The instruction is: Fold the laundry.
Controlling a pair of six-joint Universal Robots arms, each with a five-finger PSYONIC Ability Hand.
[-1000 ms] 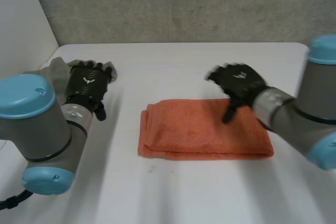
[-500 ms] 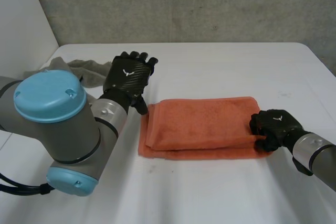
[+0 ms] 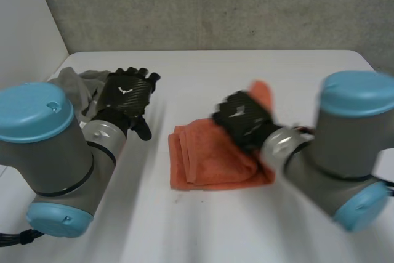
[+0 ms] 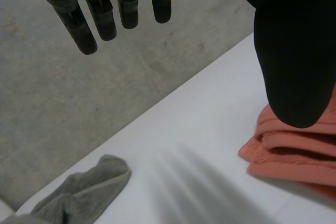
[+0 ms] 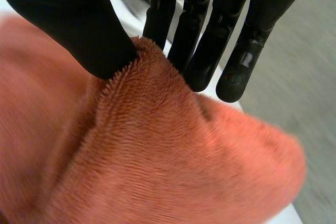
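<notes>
- Grey concrete wall [image 3: 203,4] is rising behind a white tabletop [image 3: 203,69], which is carrying 2 pieces of laundry.
- An orange terry towel [image 3: 206,158], folded into layers, is lying near the middle of the tabletop, with its stacked fold edges facing toward the left arm.
- The right robot hand [image 3: 242,118] is gripping this orange terry towel. In the right wrist view its thumb [image 5: 68,24] is pinching a ridge of the pile against the straight fingers [image 5: 191,35], and more cloth is bulging beneath the palm.
- In the head view, the towel's side toward the right arm is being held up off the tabletop. 1 corner is sticking up just beyond the right robot hand, while the side toward the left arm is lying flat.
- The left robot hand [image 3: 126,93] is hovering above the tabletop with its fingers [image 4: 86,24] straight and slightly spread. Its thumb is standing apart from them, and it is holding nothing.
- It is sitting between the 2 cloths, apart from the orange terry towel and close to the other one.
- A crumpled grey cloth [image 3: 77,84] is lying at the tabletop's far left corner, just beside the left robot hand; I cannot tell whether the 2 are touching.
</notes>
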